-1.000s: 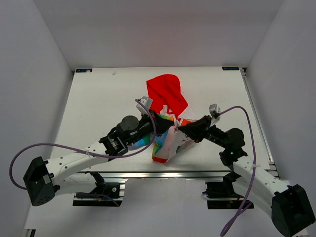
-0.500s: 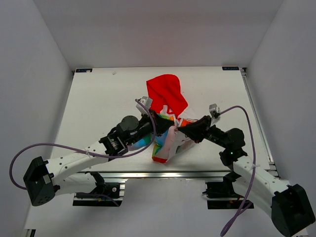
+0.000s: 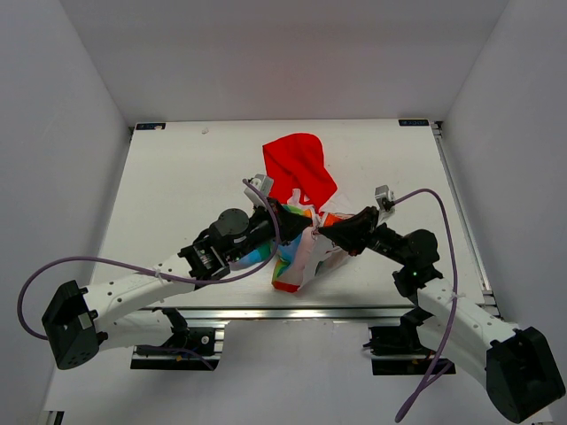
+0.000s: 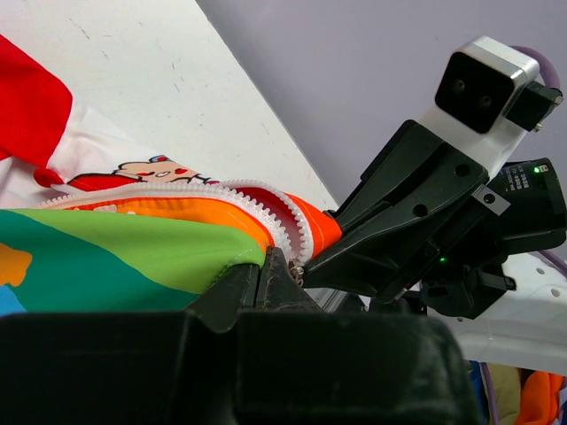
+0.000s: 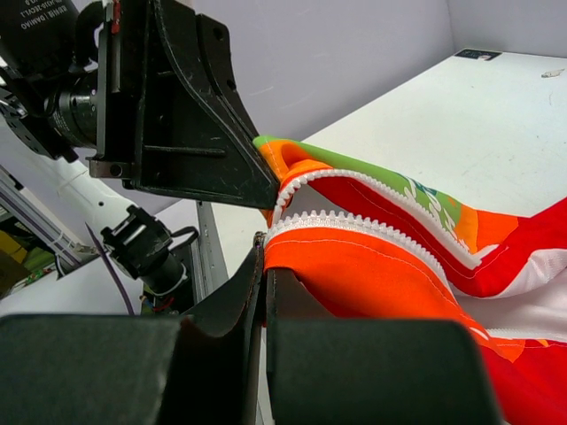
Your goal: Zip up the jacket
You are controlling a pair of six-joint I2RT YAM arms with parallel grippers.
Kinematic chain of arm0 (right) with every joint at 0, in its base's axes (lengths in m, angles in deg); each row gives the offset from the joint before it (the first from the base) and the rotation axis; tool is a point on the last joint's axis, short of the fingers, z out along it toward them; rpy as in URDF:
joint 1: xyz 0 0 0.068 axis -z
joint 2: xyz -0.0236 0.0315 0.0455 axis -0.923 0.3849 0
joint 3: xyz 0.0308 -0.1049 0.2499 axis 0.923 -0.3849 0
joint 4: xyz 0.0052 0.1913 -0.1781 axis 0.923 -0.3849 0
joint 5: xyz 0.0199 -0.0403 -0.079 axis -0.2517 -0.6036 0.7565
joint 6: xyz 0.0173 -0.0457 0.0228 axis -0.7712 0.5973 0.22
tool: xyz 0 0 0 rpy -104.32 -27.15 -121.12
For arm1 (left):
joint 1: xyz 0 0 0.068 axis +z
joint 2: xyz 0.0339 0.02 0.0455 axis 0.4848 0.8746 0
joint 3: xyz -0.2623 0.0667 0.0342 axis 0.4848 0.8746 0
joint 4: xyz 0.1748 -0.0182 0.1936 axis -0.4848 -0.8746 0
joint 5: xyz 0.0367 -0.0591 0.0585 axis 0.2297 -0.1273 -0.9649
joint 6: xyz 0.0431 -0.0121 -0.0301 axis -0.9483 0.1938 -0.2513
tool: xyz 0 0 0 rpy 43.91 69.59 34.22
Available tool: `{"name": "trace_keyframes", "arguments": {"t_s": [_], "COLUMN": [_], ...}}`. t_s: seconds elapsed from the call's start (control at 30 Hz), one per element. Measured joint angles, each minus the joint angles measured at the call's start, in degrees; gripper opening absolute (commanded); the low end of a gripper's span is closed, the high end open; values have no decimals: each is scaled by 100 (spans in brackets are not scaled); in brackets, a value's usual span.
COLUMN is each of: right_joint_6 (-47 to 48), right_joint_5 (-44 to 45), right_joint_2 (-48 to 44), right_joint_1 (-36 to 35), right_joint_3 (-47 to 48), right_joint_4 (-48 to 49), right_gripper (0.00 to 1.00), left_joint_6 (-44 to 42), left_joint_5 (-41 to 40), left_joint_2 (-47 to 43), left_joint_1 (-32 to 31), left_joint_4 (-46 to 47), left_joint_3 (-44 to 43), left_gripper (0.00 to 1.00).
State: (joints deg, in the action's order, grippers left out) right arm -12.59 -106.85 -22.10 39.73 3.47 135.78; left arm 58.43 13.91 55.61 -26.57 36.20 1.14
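White table (image 3: 177, 177) sits between plain white walls. The jacket (image 3: 299, 168) lies bunched up near the middle, a bit toward the front edge, with its red hood pointing to the back.

Nothing has really moved in the last second, and both arms are where they were. The left claw (image 4: 270, 266) is pinched shut on the green and orange front edge of the jacket, right by the zipper teeth (image 4: 257, 197). The right claw (image 5: 263, 252) is pinched shut on the other orange edge.

I think they are lining up the two zipper sides, so the zipping has not started yet.

The claws are nose to nose, with hardly any room between them. The table has lots of bare space at the back and sides, but the front edge is close.
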Motion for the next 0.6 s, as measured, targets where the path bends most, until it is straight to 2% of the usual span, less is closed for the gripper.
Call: {"name": "trace_keyframes", "arguments": {"t_s": [0.6], "right_joint_6": [-76], "right_joint_5": [37], "right_joint_2": [0], "right_joint_1": [0], "right_joint_3": [0], "right_joint_4": [26], "right_gripper": [0], "left_joint_6": [-4], "left_joint_5": [4], "left_joint_2": [0], "left_joint_1": [0], "left_joint_4": [42], "left_joint_3": [17], "left_gripper": [0]}}
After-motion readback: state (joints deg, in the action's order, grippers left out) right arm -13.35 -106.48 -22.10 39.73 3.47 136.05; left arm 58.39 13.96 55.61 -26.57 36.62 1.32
